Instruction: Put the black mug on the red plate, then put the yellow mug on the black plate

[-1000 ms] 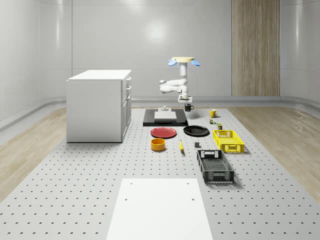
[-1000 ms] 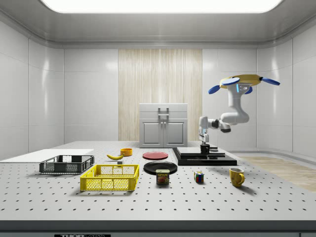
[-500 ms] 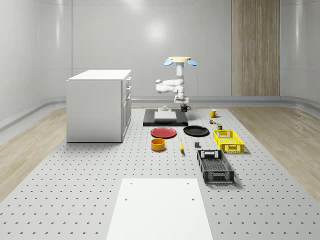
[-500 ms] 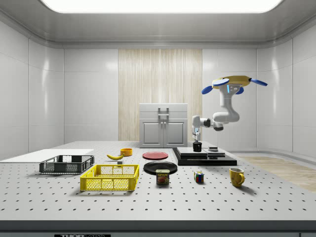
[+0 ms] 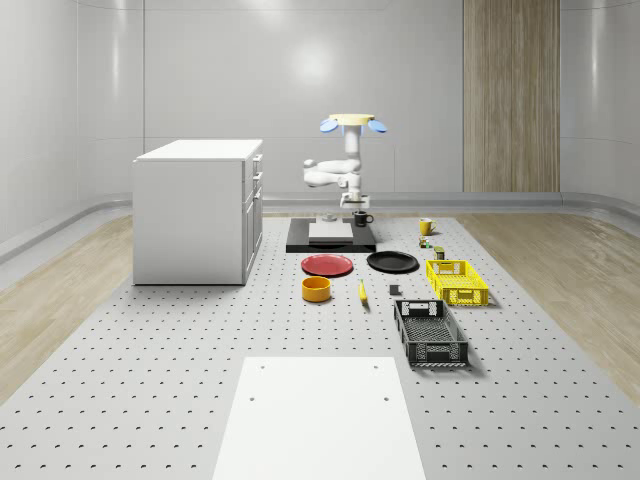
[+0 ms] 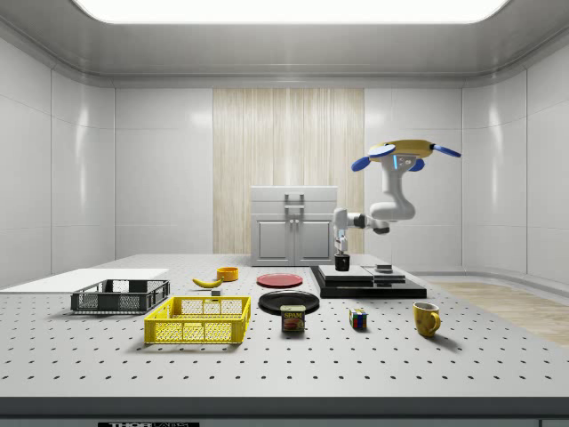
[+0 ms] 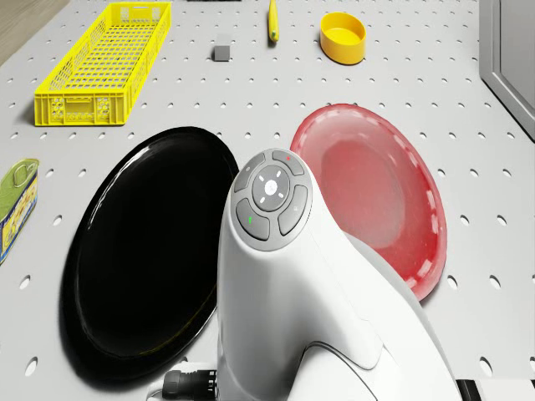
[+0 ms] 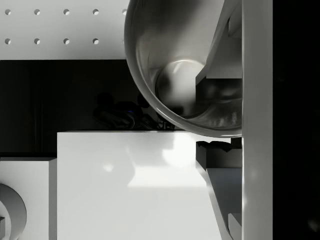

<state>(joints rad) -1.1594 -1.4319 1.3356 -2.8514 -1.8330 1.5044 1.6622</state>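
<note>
Pale walls and a perforated grey table [image 5: 150, 380]. Whole-scene view: drone [image 5: 349, 122] hovers over the black platform [image 5: 331, 243] at the far end. Hand [image 5: 359, 207] hangs closed on the black mug [image 5: 362, 218], held in the air above the platform's right part. Red plate [image 5: 327, 265] lies nearer the camera and slightly left of the mug; black plate [image 5: 393, 262] beside it to the right. Yellow mug [image 5: 426, 226] stands well apart, right of the platform.

Side view: mug hangs upright just above the platform; red plate further left in this view.

Drone view: both plates are flat glossy discs with shallow rims, with a clear strip of table between them.

Wrist view: mug's round mouth and smooth grey interior face the camera, rim pinched by a finger [image 8: 225, 40]. Judgement: carry towards the red plate next.
</note>
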